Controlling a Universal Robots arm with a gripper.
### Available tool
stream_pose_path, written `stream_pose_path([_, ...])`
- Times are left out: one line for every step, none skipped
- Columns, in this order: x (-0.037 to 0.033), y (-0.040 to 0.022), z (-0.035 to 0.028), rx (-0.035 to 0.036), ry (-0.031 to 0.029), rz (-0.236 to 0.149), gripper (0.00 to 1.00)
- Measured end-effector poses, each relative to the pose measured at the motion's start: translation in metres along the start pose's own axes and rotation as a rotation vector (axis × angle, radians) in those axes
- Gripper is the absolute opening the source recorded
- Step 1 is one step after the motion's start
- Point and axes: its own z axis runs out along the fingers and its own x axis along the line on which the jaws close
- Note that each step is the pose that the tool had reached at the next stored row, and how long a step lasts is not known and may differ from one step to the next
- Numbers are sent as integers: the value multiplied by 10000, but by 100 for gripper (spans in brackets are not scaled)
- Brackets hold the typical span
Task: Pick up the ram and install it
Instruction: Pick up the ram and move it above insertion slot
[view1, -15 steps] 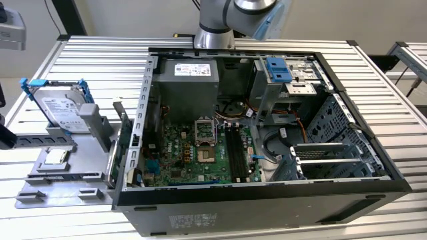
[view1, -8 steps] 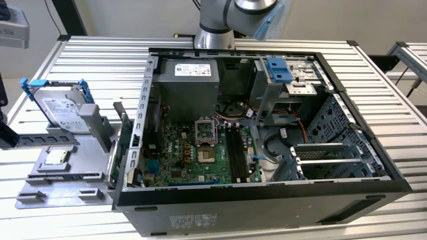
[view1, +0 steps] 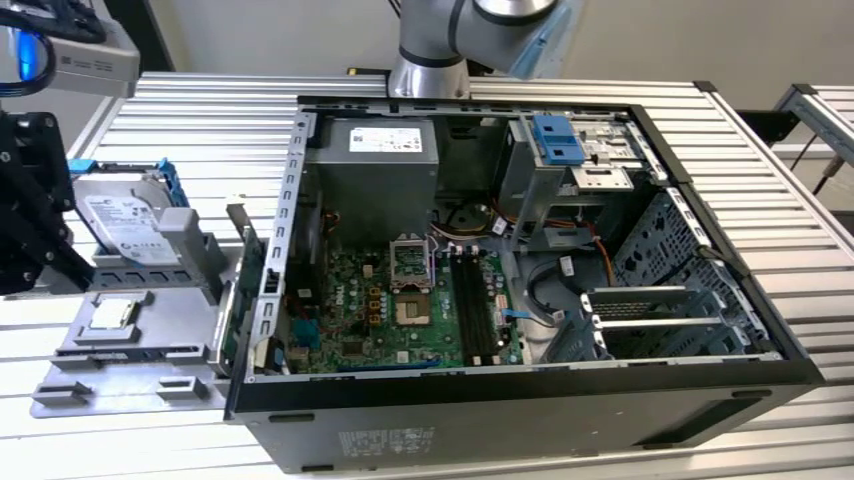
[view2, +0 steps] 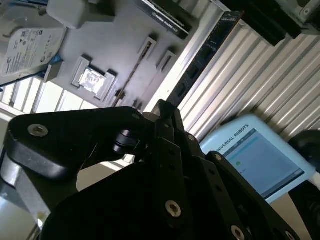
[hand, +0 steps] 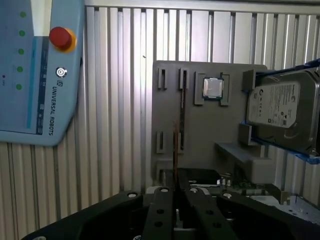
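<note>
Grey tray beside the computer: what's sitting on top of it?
On the grey tray sit a hard drive and a small square chip. The fingers holding the ram hide one edge.

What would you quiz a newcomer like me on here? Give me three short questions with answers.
1. True or false: the ram is already seated in the motherboard slots.
2. Which of these lies on the gray tray? A) a hard drive in a blue bracket B) a keyboard C) a screwdriver
3. In the second wrist view, what does the gripper hold at its tip?

Key:
1. False; the gripper holds it over the gray tray.
2. A
3. The ram
</note>
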Motion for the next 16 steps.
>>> stream_pose_path([0, -32, -5, -3, -3, 0, 0])
stream_pose_path([-1, -47, -27, -11, 1, 0, 0])
stream_pose_path([-2, -55, -53, -15, 1, 1, 0])
stream_pose_path([-4, -64, -74, -21, -2, 1, 0])
stream_pose_path([-5, -71, -93, -30, -1, 1, 0])
stream_pose_path([-6, -77, -113, -39, -1, 2, 0])
stream_pose_path([-7, -79, -131, -48, -1, 3, 0])
stream_pose_path([-8, -79, -148, -55, 0, 5, 0])
stream_pose_path([-9, -80, -170, -57, -1, 4, 0])
stream_pose_path([-10, -81, -193, -60, -1, 4, 0])
stream_pose_path([-10, -81, -201, -61, 0, 3, 0])
stream_pose_path([-10, -81, -201, -59, -2, 3, 0])
stream_pose_path([-10, -81, -201, -59, -2, 3, 0])
stream_pose_path([-10, -87, -201, -59, -2, 2, 0])
stream_pose_path([-10, -107, -202, -61, -1, 0, 0])
stream_pose_path([-11, -135, -201, -61, -1, 2, 0])
